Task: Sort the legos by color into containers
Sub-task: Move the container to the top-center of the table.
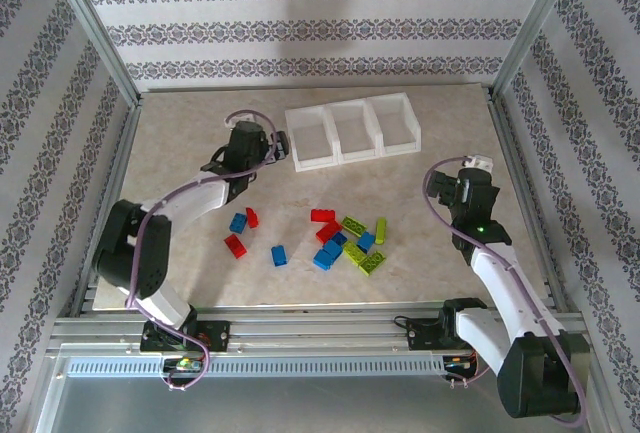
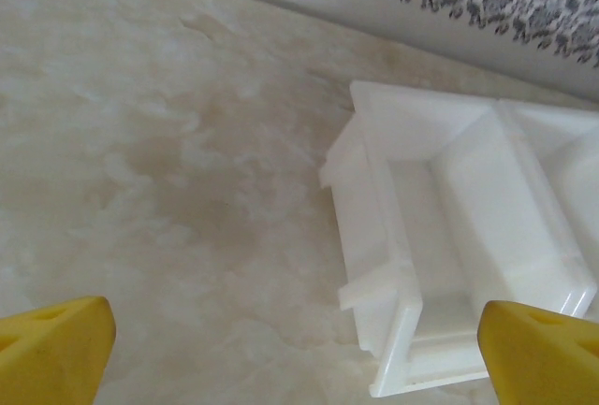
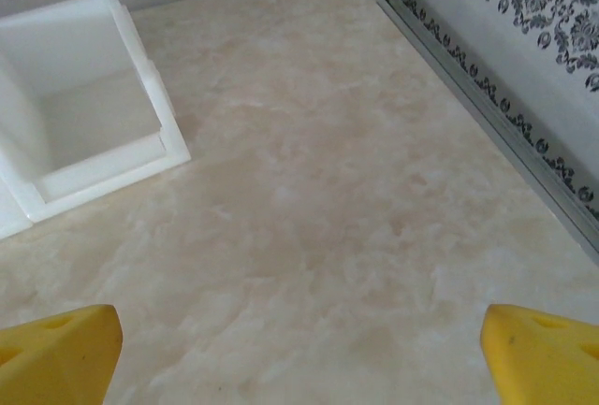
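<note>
Several legos in red (image 1: 236, 245), blue (image 1: 279, 255) and lime green (image 1: 371, 262) lie scattered on the table's near middle. The containers (image 1: 350, 131) are three joined white bins in a row at the back. My left gripper (image 1: 270, 149) hovers just left of the leftmost bin (image 2: 440, 227), its yellow fingertips (image 2: 51, 349) wide apart and nothing between them. My right gripper (image 1: 468, 166) hangs to the right of the rightmost bin (image 3: 84, 115), open and empty, with its yellow fingertips (image 3: 547, 354) over bare table. Both grippers are well away from the bricks.
The beige marbled tabletop (image 1: 200, 283) is fenced by metal rails (image 1: 520, 173) and patterned walls. Another rail runs along the table's right edge (image 3: 487, 124). A red brick and a blue brick (image 1: 238, 222) lie near the left arm's forearm.
</note>
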Robot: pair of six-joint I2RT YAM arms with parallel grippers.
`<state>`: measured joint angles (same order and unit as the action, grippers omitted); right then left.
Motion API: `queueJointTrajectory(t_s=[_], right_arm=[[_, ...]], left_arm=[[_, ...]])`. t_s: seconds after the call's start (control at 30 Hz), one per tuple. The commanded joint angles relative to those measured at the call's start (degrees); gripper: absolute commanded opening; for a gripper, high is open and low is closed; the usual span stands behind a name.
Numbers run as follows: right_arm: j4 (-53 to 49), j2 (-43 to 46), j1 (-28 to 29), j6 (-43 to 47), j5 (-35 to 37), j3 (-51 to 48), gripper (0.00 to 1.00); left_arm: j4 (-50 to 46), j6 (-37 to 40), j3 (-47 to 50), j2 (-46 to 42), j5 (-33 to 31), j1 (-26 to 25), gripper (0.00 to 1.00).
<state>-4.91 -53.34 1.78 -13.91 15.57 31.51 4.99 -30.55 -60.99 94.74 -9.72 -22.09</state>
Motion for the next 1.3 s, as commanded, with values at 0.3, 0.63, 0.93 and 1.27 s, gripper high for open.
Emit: queueJointTrajectory(t_s=[0.3,0.63,0.93,1.27], right_arm=[[-11.59,2.08,3.02,-5.07,2.69,4.07,0.98],[-14.74,2.72,4.71,-5.42,3.2,5.21,0.98],[-15.66,1.68,6.19,-6.52,3.65,5.48,0.98],[-15.72,0.57,7.61,-6.95,4.02,6.02,0.98]], left_arm=[[-10.36,0.48,-17.14,14.14,-0.22,-4.19,1.0],[-15.84,1.71,-23.09,20.63,-1.69,-4.39,0.74],[-17.47,3.46,-23.39,22.15,-2.77,-4.37,0.61],[-19.1,5.11,-25.08,23.71,-3.75,-4.37,0.58]])
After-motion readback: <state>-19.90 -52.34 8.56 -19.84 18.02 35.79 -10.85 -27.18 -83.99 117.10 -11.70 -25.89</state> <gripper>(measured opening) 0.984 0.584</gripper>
